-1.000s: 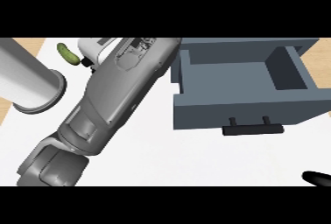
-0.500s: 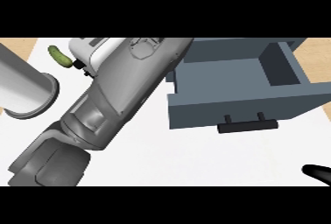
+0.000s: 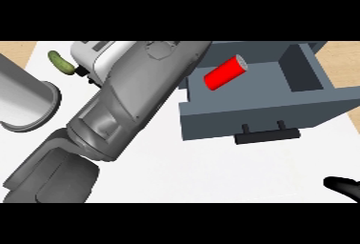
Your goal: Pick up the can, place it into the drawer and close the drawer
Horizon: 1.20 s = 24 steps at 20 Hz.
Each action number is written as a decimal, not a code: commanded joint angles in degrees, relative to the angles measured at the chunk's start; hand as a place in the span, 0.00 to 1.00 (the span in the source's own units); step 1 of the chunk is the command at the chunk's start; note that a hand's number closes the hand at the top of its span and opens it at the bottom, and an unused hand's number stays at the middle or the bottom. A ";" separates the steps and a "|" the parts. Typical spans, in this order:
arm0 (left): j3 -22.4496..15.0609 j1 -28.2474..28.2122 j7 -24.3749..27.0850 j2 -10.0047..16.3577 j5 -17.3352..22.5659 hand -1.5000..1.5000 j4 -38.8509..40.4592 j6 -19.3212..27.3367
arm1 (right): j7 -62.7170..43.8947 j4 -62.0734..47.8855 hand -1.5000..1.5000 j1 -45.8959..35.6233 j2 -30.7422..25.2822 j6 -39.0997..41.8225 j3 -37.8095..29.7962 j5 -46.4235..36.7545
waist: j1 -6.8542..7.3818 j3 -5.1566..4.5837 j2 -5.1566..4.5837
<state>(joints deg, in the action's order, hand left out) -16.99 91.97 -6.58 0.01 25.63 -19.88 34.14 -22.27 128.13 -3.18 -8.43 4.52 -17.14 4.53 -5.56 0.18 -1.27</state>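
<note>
The red can [image 3: 225, 72] is falling, tilted, into the open grey drawer [image 3: 253, 119], near the back left of its compartment. The drawer's black handle [image 3: 267, 137] faces me. My left grey forearm [image 3: 126, 109] runs from the lower left up to the top edge beside the drawer's left wall, and its hand is cut off there, out of view. Nothing touches the can. Only a black tip of my right hand [image 3: 345, 187] shows at the lower right corner, well in front of the drawer.
A large grey cylinder [image 3: 25, 102] lies at the left edge. A green oblong thing [image 3: 62, 62] and a white object [image 3: 105, 57] sit at the back left, partly behind my forearm. White counter [image 3: 232, 171] stretches in front of the drawer.
The red can now shows falling into the drawer, where none was visible before. My left forearm has shifted a little, and the right hand's tip has crept further into view.
</note>
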 commanded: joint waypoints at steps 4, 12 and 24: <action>-1.42 -0.60 4.35 0.00 2.47 0.00 1.87 2.59 | 3.22 -0.52 0.00 -0.78 -2.01 2.05 2.29 -3.95 | -0.95 0.03 -0.50; -0.14 0.95 5.03 -0.01 6.71 0.00 1.83 3.77 | 9.00 -3.95 0.00 -5.24 -8.08 4.51 5.01 -13.71 | -0.25 0.01 -0.49; 1.65 3.06 7.99 -0.01 8.43 0.00 4.16 2.23 | 15.50 -22.83 0.00 -16.34 -11.02 -0.30 17.23 -38.77 | 3.83 -0.05 -0.52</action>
<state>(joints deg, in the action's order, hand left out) -15.39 94.40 0.54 0.00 34.09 -16.63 36.66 -9.09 113.24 -14.32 -18.09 5.42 -1.75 -28.80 -2.80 0.11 -1.64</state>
